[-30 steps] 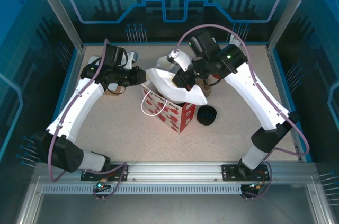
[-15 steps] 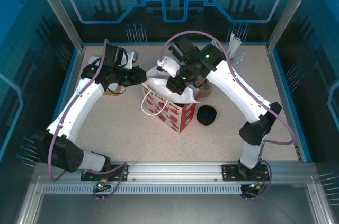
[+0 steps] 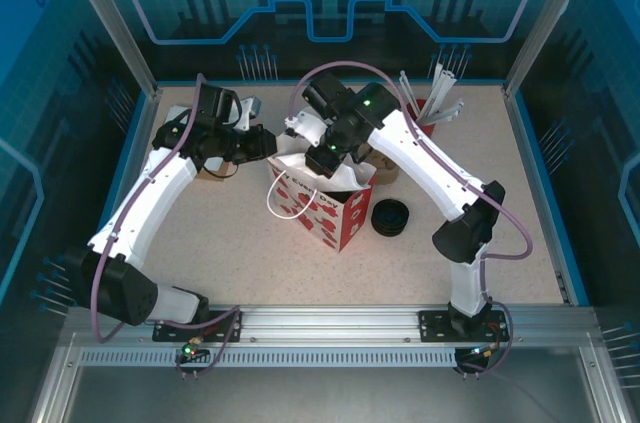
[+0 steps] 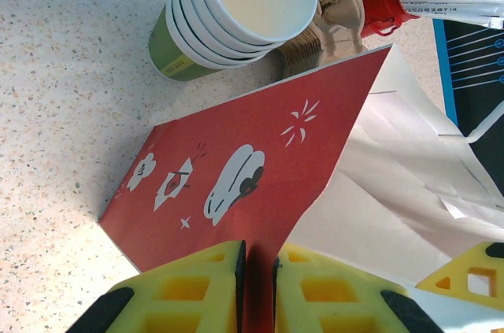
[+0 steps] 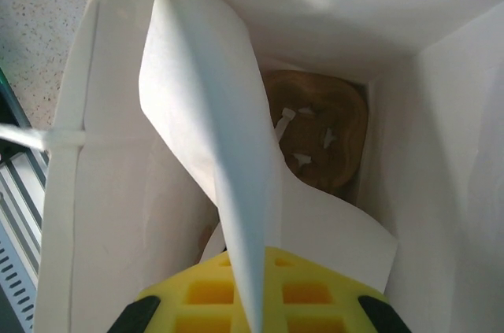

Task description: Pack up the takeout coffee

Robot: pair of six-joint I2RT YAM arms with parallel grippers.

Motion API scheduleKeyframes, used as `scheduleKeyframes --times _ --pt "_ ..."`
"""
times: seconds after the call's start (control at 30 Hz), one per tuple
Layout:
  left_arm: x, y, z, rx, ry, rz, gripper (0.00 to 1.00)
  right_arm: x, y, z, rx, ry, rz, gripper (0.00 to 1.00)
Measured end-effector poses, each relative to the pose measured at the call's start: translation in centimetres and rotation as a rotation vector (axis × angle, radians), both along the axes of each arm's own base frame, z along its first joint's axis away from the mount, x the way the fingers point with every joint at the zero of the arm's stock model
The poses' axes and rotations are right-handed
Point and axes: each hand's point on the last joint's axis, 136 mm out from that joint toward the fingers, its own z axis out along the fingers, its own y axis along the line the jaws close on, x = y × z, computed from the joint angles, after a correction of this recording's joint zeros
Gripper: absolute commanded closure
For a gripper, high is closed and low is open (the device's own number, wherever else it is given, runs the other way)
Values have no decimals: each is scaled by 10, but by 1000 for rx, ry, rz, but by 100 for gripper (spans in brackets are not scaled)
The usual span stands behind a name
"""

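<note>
- While spreading the red paper bag point(image 3: 338, 221) on the table point(image 3: 250, 243), working what looks like the bag-opening step of the packing, with a loose white paper piece being lowered in.
- Pinching the bag's red side wall at its rim with the left pincer point(image 4: 258, 266), pads closed on the paper with only the wall's thickness between them.
- Clamping a loose white paper piece with the right pincer point(image 5: 253, 290), reaching over the bag's mouth, pads pressed together on that piece.
- Looking down into the bag from the right wrist and finding a brown shape point(image 5: 323, 128) at the bottom, too unclear to name.
- Not being able to tell where the takeout coffee is standing; possibly hiding behind an arm or the bag.
- Setting aside, as not the coffee, the stack of lidless cups point(image 4: 236, 10) just beyond the bag and the loose black lids point(image 3: 390, 216) near its right corner.
- Judging the next move as calling for a wide, steady mouth:
  - letting go of the white paper piece in the bag;
  - freeing one pincer to fetch the lidded cup;
  - gripping it upright below the lid and lowering it straight in, without tipping or squeezing.
</note>
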Motion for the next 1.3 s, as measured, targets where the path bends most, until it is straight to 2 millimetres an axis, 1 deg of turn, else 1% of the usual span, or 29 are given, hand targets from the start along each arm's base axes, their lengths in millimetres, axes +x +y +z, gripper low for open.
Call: scheduleKeyframes --times 0.03,0.13,0.23,0.3,0.4,0.47,0.57,0.67,0.77,0.87,1.03,1.1,1.13,1.23,1.3 --pt "0 0 0 0 0 0 81 1 1 0 0 0 0 99" --pt "0 0 0 0 0 0 80 2 2 -3 -4 6 -4 92" --pt "0 0 0 0 0 0 77 3 3 0 2 4 -9 82" --pt "0 0 0 0 0 -1 75 4 4 5 13 -6 -11 73" --pt "0 0 0 0 1 -1 74 5 5 19 41 -33 -14 60" --pt "0 0 0 0 0 -1 74 6 6 27 55 -49 -11 53" --pt "0 0 0 0 0 -1 72 4 3 36 64 -63 -11 50" --pt "0 0 0 0 0 -1 68 4 -2 48 73 -90 -20 47" --pt "0 0 2 0 -2 -1 62 1 -10 67 96 -129 -31 44" --pt "0 0 6 -1 -9 -2 54 -3 -22 90 128 -180 -48 41" --pt "1 0 17 -3 -28 -4 43 -13 -57 140 205 -297 -110 35" --pt "3 -1 24 -5 -43 -5 40 -18 -73 155 227 -338 -142 33" --pt "4 -1 29 -7 -52 -5 39 -20 -83 161 236 -359 -163 30" --pt "7 0 44 -12 -85 -3 35 -25 -107 172 255 -404 -219 27" --pt "9 3 53 -12 -109 0 32 -25 -122 173 259 -424 -262 25"
